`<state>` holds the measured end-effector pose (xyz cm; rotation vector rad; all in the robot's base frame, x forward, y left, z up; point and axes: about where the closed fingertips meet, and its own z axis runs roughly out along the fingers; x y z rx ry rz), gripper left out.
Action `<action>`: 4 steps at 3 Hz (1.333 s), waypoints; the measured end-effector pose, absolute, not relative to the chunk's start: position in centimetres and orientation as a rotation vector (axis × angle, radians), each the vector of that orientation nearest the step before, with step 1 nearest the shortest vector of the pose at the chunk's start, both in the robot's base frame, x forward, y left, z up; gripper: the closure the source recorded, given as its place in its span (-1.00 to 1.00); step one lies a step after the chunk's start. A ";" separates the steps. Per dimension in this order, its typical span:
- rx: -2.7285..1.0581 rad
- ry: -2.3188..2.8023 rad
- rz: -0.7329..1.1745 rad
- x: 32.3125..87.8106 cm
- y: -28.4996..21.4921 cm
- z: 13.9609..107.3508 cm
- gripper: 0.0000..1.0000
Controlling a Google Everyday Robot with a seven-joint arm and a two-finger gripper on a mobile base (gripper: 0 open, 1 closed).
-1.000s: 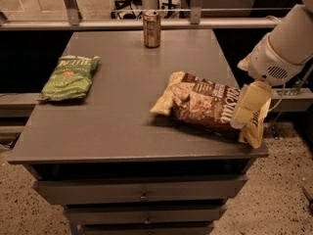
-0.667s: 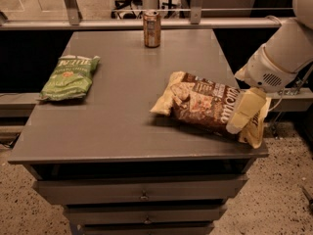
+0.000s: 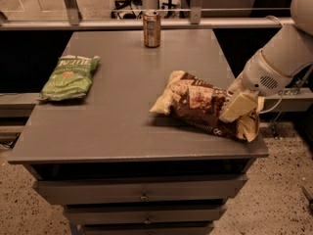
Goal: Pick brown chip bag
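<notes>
Camera view: gripper (image 3: pixel 238 106) over right end of the one brown chip bag (image 3: pixel 198 104); grip state cannot be told. One green chip bag (image 3: pixel 69 77) well to its left, one can (image 3: pixel 152 29) beyond-left.

Print on the green chip bag (image 3: pixel 68 77), brown chip bag (image 3: pixel 195 104) and can (image 3: pixel 151 28) cannot be read. The gripper (image 3: pixel 237 107) is on the brown chip bag at the right edge of the tabletop (image 3: pixel 122 131).
</notes>
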<state>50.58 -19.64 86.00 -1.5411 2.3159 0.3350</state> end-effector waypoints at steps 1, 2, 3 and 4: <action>-1.539 2.306 0.358 50.6 -19.1 86.3 0.59; -1.507 2.243 0.408 51.2 -18.0 88.1 0.99; -1.450 2.118 0.475 53.1 -16.2 91.5 1.00; -1.350 1.982 0.514 56.2 -14.6 96.7 1.00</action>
